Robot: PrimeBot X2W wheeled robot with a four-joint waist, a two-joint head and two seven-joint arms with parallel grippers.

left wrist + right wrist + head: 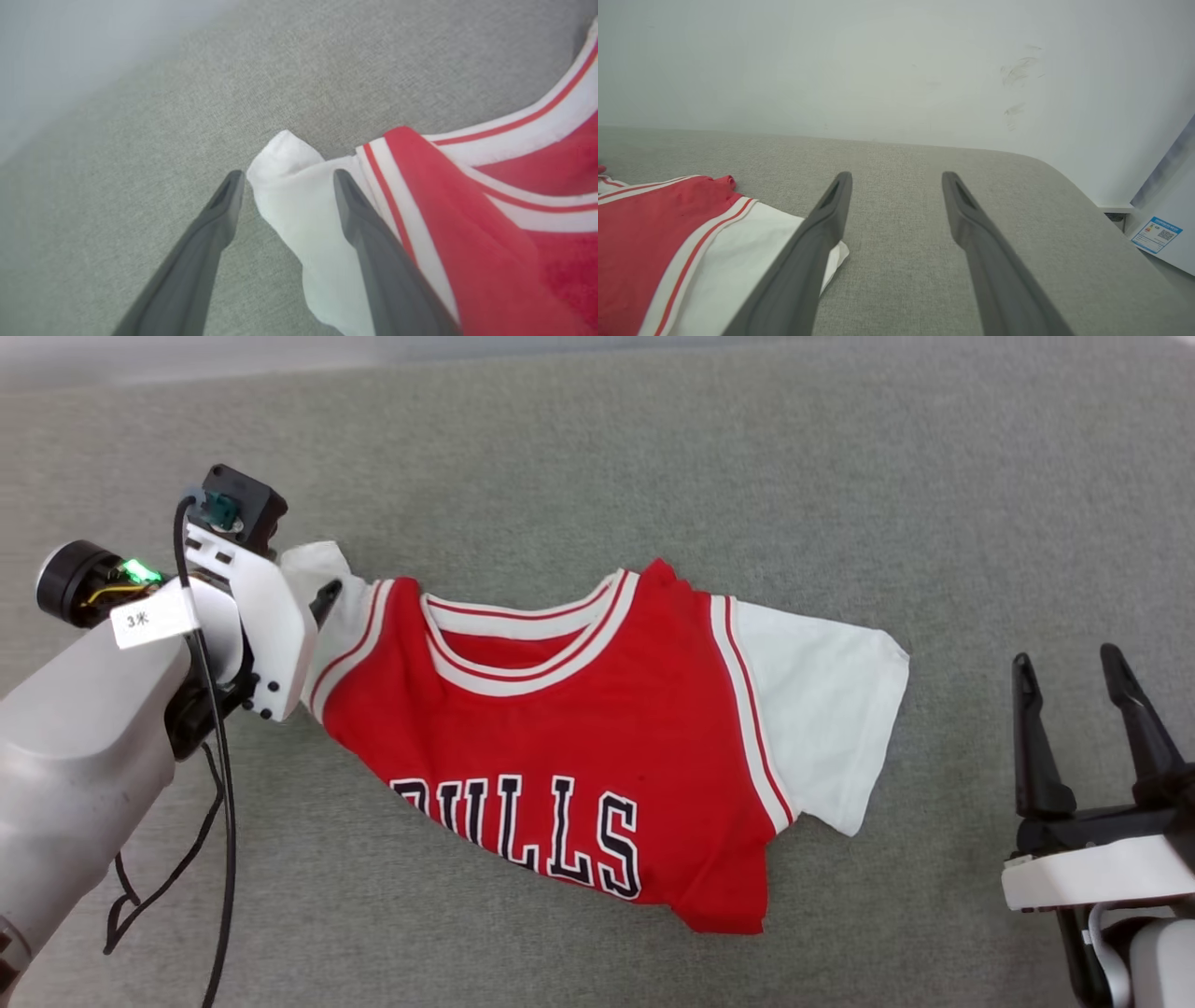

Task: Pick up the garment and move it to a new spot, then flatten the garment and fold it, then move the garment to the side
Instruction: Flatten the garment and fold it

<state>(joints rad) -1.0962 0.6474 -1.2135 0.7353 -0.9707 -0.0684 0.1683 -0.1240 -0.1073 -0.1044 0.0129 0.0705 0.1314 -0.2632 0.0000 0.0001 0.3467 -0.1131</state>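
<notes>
The garment (579, 737) is a red shirt with white sleeves, striped trim and black letters. It lies front up and rumpled on the grey fabric surface (709, 457), its lower left part bunched under. My left gripper (317, 602) is at its left sleeve; in the left wrist view the gripper (288, 173) stands open, and the white sleeve (299, 196) lies loose between its fingers. My right gripper (1067, 655) is open at the lower right, apart from the right sleeve (822, 709). In the right wrist view that gripper (897, 174) has nothing in it and the garment (654, 233) lies to its left.
A black cable (219, 803) hangs from my left arm over the surface. A pale wall (878, 70) runs behind the surface. The surface's rounded corner (1055, 172) is to the right, with a white box bearing a blue label (1155, 233) beyond it.
</notes>
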